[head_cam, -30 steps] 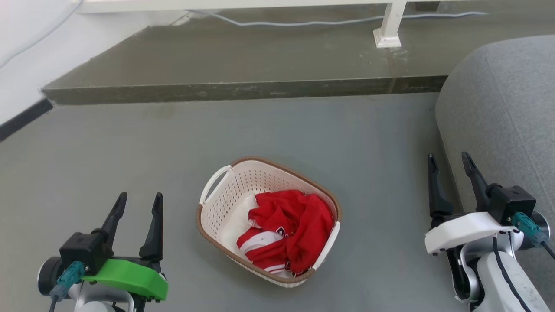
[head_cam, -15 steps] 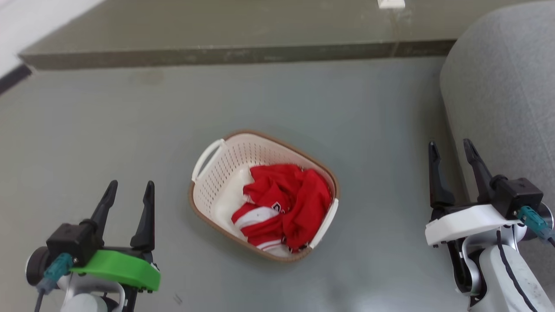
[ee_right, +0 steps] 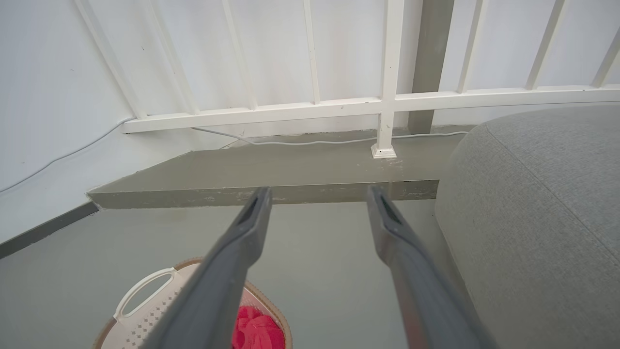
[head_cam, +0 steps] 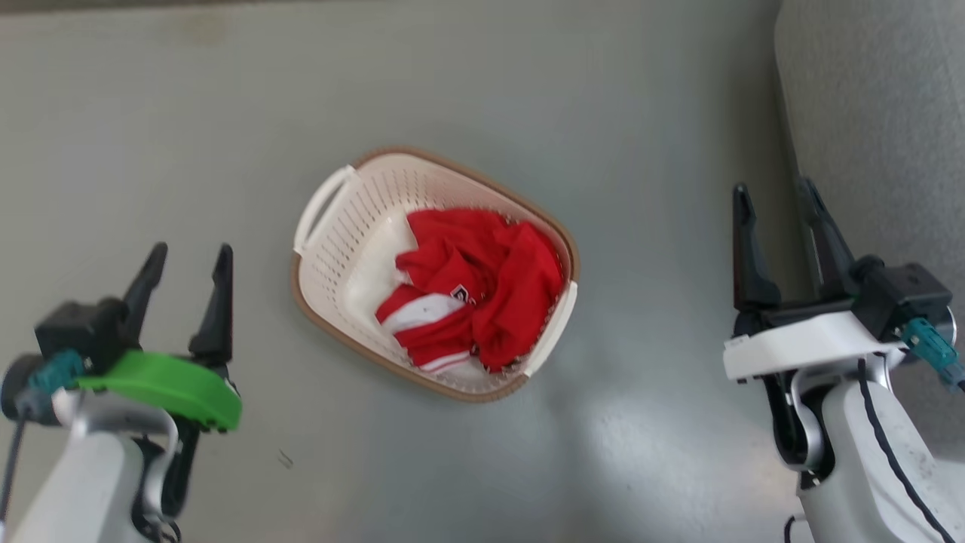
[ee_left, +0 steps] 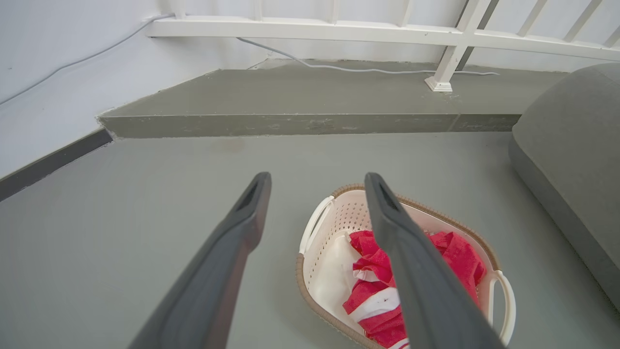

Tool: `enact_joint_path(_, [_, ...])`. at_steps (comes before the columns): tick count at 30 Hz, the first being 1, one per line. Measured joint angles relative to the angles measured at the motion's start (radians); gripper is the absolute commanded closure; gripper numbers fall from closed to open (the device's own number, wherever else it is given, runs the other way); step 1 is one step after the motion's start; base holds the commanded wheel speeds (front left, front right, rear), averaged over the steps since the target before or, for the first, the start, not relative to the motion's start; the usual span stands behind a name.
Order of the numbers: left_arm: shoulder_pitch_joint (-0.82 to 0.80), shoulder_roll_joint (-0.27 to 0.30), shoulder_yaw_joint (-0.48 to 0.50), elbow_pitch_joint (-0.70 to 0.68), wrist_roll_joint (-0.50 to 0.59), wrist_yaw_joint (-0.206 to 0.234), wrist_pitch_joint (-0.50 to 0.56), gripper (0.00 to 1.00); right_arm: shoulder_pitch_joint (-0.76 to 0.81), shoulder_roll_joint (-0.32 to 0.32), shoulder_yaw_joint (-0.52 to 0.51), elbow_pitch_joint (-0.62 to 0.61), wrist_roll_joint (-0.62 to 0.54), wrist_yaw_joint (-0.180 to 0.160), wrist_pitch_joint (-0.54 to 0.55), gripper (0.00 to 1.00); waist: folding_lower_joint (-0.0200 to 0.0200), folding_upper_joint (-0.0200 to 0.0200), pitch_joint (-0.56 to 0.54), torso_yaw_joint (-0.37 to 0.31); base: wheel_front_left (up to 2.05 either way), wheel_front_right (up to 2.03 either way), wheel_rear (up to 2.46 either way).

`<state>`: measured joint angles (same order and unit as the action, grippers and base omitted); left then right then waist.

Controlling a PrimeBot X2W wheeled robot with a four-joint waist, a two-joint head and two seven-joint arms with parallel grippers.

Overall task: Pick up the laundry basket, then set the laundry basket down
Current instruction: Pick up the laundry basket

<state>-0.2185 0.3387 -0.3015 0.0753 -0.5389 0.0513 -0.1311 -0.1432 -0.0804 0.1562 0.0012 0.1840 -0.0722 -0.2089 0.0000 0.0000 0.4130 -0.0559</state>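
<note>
Hovering empty, left gripper (head_cam: 191, 253) and right gripper (head_cam: 773, 188) both have fingers fully open with nothing between them. They flank the laundry basket (head_cam: 339, 249), each well apart from it. Basket sits on the grey floor (head_cam: 528, 90), red garment (head_cam: 482, 286) bunched inside, white loop handle (head_cam: 320, 207) free. Change over the last second: head camera has pitched down, so the basket now sits higher in its picture; basket itself looks unmoved. Reads as the robot bending at the waist to reach. Pickup not started; next is closing in on the handles.
</note>
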Motion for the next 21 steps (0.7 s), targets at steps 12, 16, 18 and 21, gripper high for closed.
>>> enact_joint_path(12, [-0.195, 0.058, -0.005, 0.127, -0.041, -0.087, 0.133, 0.0, -0.067, 0.018, 0.031, -0.035, 0.002, -0.009, -0.002, 0.0, 0.0001, 0.0, 0.168, -0.048, 0.0, 0.0, 0.0])
enact_joint_path(16, [-0.261, 0.084, 0.006, 0.171, -0.056, -0.115, 0.17, 0.0, -0.093, 0.02, 0.047, -0.045, 0.008, -0.01, -0.003, 0.0, 0.0001, 0.0, 0.224, -0.07, 0.0, 0.0, 0.0])
enact_joint_path(18, [-0.293, 0.103, 0.01, 0.188, -0.057, -0.122, 0.192, 0.0, -0.107, 0.021, 0.052, -0.052, 0.011, -0.01, -0.011, 0.0, 0.0001, 0.0, 0.251, -0.082, 0.0, 0.0, 0.0])
enact_joint_path(21, [-0.346, 0.129, 0.012, 0.213, -0.064, -0.136, 0.227, 0.0, -0.13, 0.022, 0.063, -0.059, 0.016, -0.01, -0.012, 0.0, 0.0001, 0.0, 0.293, -0.101, 0.0, 0.0, 0.0])
